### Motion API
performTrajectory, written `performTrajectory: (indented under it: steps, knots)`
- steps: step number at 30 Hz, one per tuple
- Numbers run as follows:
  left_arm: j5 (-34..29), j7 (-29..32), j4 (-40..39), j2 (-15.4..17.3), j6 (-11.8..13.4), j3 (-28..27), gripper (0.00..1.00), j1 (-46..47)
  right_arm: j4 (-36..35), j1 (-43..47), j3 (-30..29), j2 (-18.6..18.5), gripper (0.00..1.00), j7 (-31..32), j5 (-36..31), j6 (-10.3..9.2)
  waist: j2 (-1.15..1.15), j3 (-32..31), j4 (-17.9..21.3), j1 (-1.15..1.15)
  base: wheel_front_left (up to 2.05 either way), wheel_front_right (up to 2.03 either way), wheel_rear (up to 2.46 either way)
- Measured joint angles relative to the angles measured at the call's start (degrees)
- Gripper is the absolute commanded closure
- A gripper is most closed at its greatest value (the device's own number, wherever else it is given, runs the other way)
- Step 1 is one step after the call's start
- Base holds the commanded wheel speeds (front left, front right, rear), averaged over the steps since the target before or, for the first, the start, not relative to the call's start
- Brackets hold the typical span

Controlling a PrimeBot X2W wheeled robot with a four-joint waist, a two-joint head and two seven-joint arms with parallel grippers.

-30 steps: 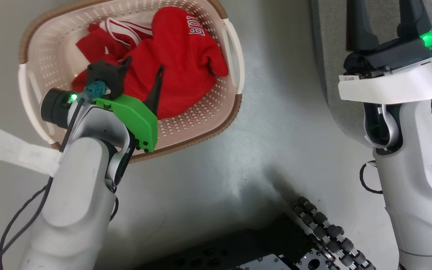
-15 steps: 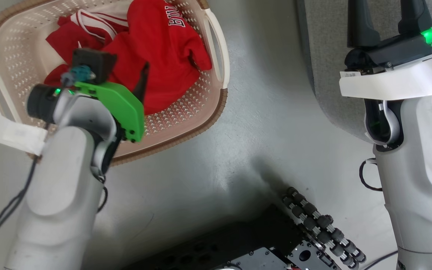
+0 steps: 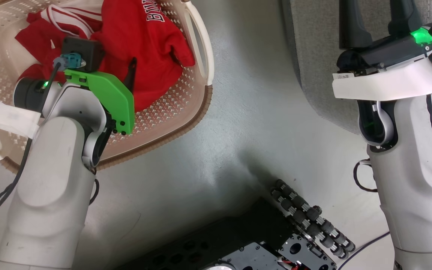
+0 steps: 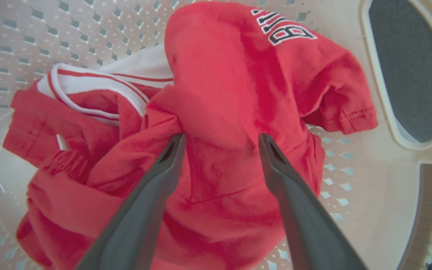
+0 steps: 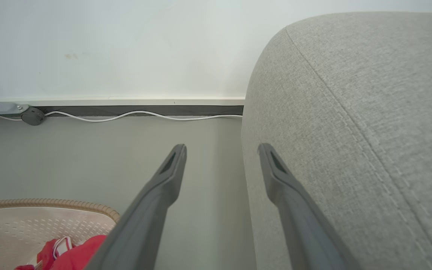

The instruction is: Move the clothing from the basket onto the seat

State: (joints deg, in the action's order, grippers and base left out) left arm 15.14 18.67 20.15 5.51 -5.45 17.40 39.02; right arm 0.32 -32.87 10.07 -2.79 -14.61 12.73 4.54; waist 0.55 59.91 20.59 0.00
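Observation:
The red clothing (image 3: 152, 41) lies bunched in the cream basket (image 3: 186, 101) at the upper left of the head view. One piece shows white striped trim (image 4: 99, 82) and another white lettering. My left gripper (image 3: 114, 62) hangs inside the basket, open. Its fingertips (image 4: 176, 140) straddle a raised fold of the red clothing (image 4: 231, 105), at or just above the fabric. My right gripper (image 3: 377, 11) is open with nothing in it, beside the rounded edge of the grey seat (image 3: 313, 56). In the right wrist view, the right gripper (image 5: 221, 148) points along the floor past the seat (image 5: 351, 131).
Grey floor (image 3: 238, 131) separates the basket from the seat. My dark base with its roller wheel (image 3: 309, 217) is at the bottom middle. A white cable (image 5: 133, 113) runs along the baseboard of the wall behind. The basket's handle (image 4: 407, 75) is to the right of the left gripper.
The head camera has moved, so the basket and seat sit further left in the picture. My left gripper stays open over the red clothing. The right gripper keeps its place by the seat.

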Motion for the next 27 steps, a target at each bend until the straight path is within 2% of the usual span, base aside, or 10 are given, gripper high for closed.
performTrajectory:
  steps: [6,7,8,9,10,17,27]
  knots:
    - [-1.48,0.49,0.98,0.81,0.0,0.1,0.0,0.43,0.0,0.0,0.42,0.01,0.0,0.0,1.48,0.0,0.0,0.16,0.73,0.0,0.0,0.0,0.0]
    - [-1.53,0.53,1.22,0.81,0.0,0.18,0.09,0.49,0.0,0.0,0.41,0.01,0.0,0.0,1.51,0.0,0.0,0.16,0.81,0.0,0.0,0.0,0.0]
    - [-1.54,0.63,1.46,0.82,0.0,0.38,0.41,0.55,0.0,0.0,0.41,0.01,0.0,0.0,1.58,0.0,0.0,0.15,0.88,0.0,0.0,0.0,0.0]
    - [-1.54,0.68,1.64,0.82,0.0,0.6,0.55,0.6,0.0,-0.01,0.42,0.01,0.0,0.0,1.66,0.0,0.0,0.13,0.94,0.0,0.0,0.0,0.0]
    - [-1.54,0.7,1.77,0.82,0.0,0.83,1.0,0.66,0.0,-0.02,0.43,0.01,0.0,0.0,1.82,-0.01,0.0,0.11,0.99,0.0,0.0,0.0,0.0]
    - [-1.68,0.43,2.93,0.82,-0.1,1.71,1.0,0.99,0.53,-0.06,0.45,0.01,0.0,0.0,1.94,-0.01,0.0,-0.53,0.91,0.0,0.0,0.0,0.0]
    - [2.46,-7.17,0.37,-0.57,-0.4,-0.1,1.0,0.73,2.02,0.11,-3.58,0.05,0.0,0.0,-0.76,-0.02,0.0,-4.17,-0.86,0.0,0.0,0.0,0.0]
